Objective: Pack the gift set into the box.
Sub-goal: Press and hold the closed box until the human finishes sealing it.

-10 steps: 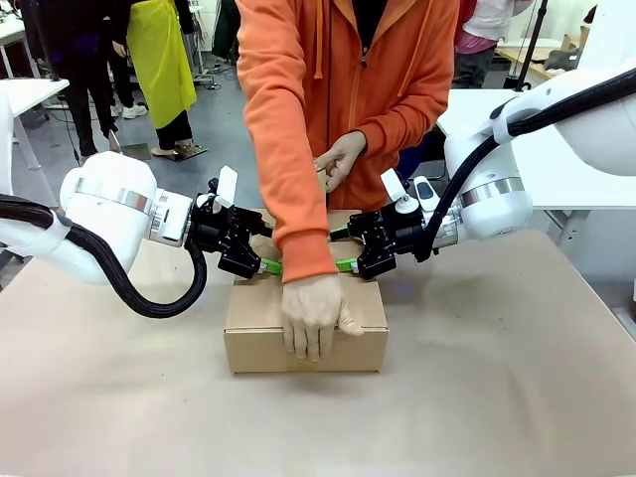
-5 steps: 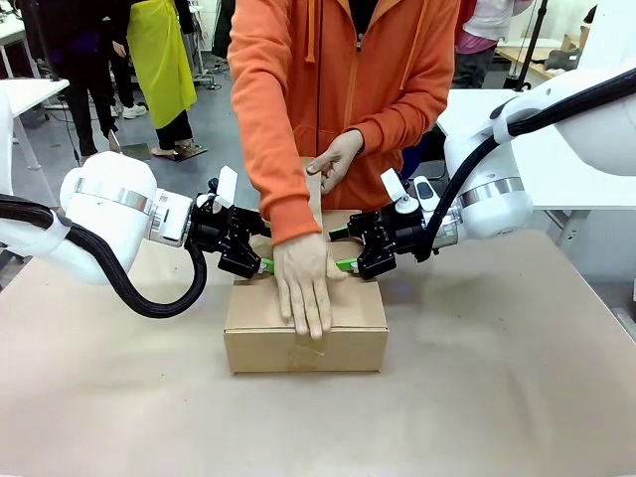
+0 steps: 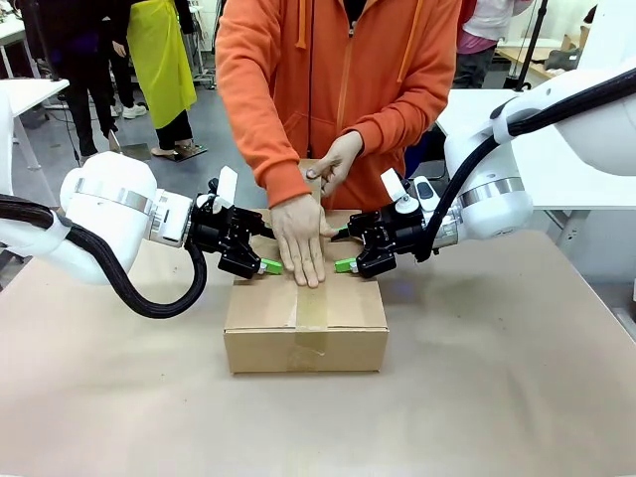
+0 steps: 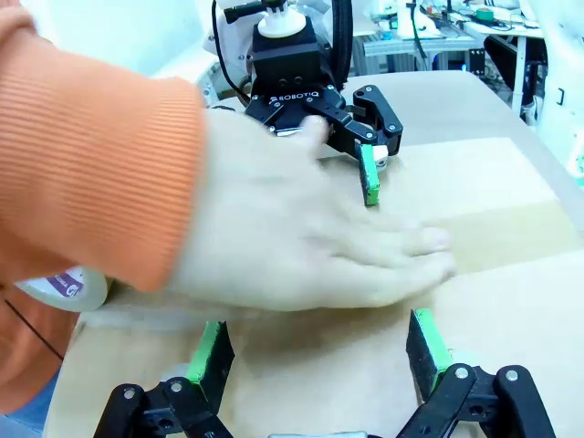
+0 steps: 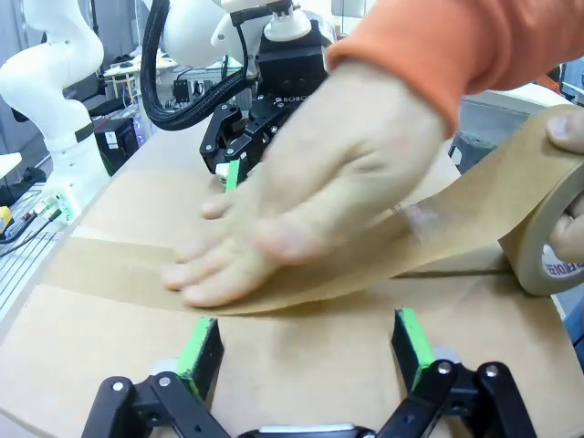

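Observation:
The box [image 3: 263, 336] stands mid-table with its top flaps shut, so the gift set is hidden. A strip of brown tape [image 3: 311, 310] runs along the seam and over the front face. A person's hand [image 3: 301, 243] presses flat on the tape at the far part of the lid. The other hand holds the tape roll [image 5: 558, 239] behind the box. My left gripper [image 3: 268, 265] is open, its green pads [image 4: 208, 354] resting on the lid's left side. My right gripper [image 3: 346, 264] is open too, pads [image 5: 411, 340] on the lid's right side.
Brown paper covers the table [image 3: 497, 388] all around the box. The person in an orange hoodie [image 3: 338, 79] stands at the far edge, leaning over it. Other people and tables show farther back.
The person's hand has slid from the box's front edge back along the seam toward the far side, leaving tape laid down. Both grippers have stayed in place.

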